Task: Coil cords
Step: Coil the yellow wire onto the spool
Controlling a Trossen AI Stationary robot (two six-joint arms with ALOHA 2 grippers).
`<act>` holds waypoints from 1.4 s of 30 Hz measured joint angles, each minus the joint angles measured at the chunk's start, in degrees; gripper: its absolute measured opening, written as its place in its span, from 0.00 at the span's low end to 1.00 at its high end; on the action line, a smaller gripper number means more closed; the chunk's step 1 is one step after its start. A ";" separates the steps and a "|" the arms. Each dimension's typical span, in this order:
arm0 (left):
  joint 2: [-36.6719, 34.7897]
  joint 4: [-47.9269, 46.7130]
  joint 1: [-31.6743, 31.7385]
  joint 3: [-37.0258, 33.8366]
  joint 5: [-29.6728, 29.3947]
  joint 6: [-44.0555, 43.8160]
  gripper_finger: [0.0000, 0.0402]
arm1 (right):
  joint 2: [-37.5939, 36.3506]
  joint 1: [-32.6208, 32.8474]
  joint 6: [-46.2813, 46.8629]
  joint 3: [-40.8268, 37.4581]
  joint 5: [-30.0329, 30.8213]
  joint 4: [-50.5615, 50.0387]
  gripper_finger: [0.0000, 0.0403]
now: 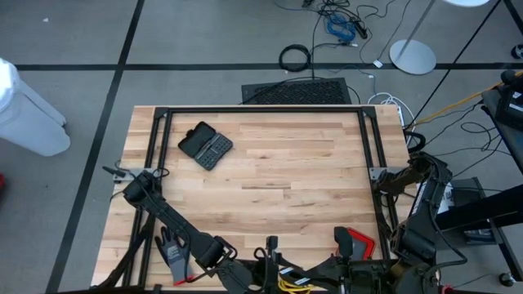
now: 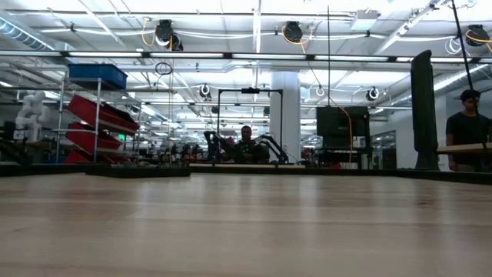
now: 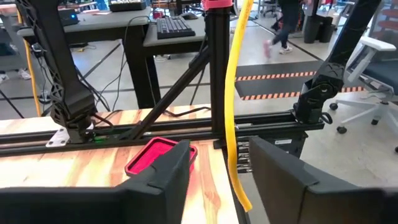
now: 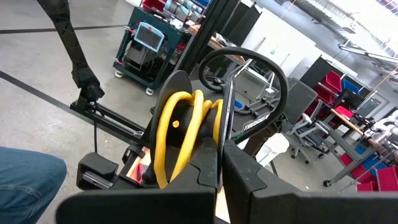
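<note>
Both grippers crowd the table's near edge. Right gripper (image 4: 219,163) fingers pressed together on the black reel, the yellow cord (image 4: 180,127) looped around it. Left gripper (image 3: 239,171) spread, a strand of cord hanging between its fingers. Around: grey glove (image 1: 171,247), red tool (image 1: 356,242), black case (image 1: 205,145) farther back, frame rails boxing things in.

We saw even, bright overhead light from ceiling strips (image 2: 231,52) in the low view; the table (image 2: 246,231) blurred toward the near edge; shadows on the wood in the high view were faint; the left wrist view's near fingers (image 3: 155,180) sat soft and dark.
</note>
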 joint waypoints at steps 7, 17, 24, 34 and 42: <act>0.00 -0.06 0.00 0.00 0.10 -0.84 0.28 | 0.01 0.01 0.00 0.00 0.00 0.00 0.00; 0.00 0.04 0.06 0.00 1.38 -1.51 0.26 | -0.01 0.02 0.00 0.00 0.00 0.01 0.00; 0.00 0.01 0.11 0.00 0.79 -1.49 0.19 | 0.01 0.02 0.00 0.00 0.00 0.01 0.00; 0.00 -0.07 0.11 0.00 0.25 0.11 0.01 | 0.01 0.01 0.00 0.00 0.00 0.01 0.00; 0.00 -2.81 -0.59 0.00 -5.69 4.52 0.00 | -0.02 0.01 0.00 0.00 -0.01 -0.01 0.00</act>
